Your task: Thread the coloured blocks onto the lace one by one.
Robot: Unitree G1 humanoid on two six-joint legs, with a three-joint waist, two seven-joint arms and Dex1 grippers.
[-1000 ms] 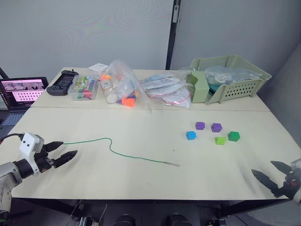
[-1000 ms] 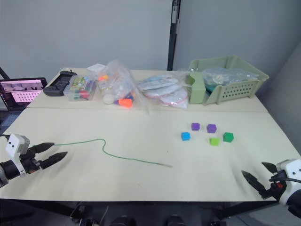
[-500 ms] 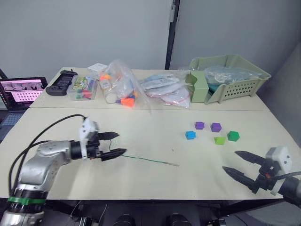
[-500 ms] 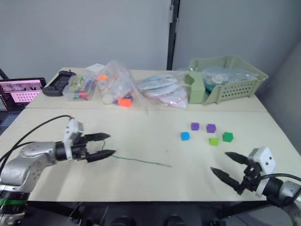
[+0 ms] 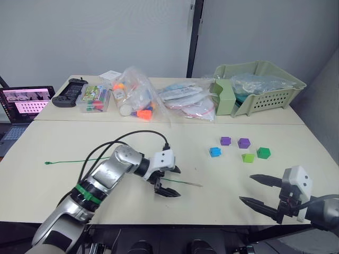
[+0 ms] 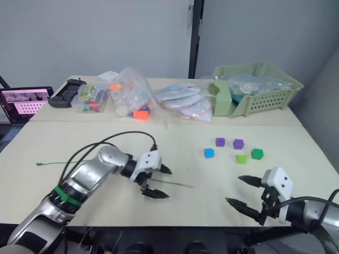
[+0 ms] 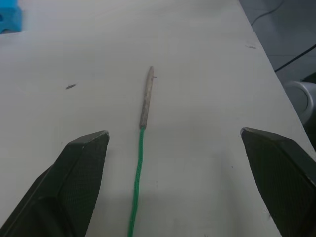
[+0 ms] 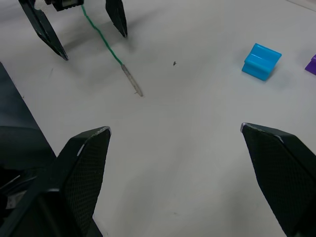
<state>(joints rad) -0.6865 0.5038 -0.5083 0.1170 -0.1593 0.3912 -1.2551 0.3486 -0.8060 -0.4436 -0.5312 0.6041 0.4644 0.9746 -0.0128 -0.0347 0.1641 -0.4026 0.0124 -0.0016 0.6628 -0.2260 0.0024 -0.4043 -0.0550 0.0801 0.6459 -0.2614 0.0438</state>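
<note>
The lace (image 5: 183,183) lies across the table; its green knot (image 5: 46,163) is at the far left and its silvery tip (image 7: 146,98) points right. My left gripper (image 5: 172,181) is open and straddles the cord just behind the tip, without holding it. The coloured blocks sit in a cluster to the right: two purple (image 5: 225,141) (image 5: 243,143), blue (image 5: 214,152), light green (image 5: 247,157) and dark green (image 5: 262,153). My right gripper (image 5: 257,191) is open and empty near the table's front edge, below the blocks. In the right wrist view I see the lace tip (image 8: 132,79) and the blue block (image 8: 261,61).
Along the back of the table stand a green basket (image 5: 259,84), clear bags of craft items (image 5: 135,98), a clear box (image 5: 94,98) and a black controller (image 5: 69,92). A laptop (image 5: 24,103) sits off the far left. Black cables loop over my left arm.
My left arm has swung right along the lace, from its left end to just behind the tip. The right gripper has come in over the table's front edge.
</note>
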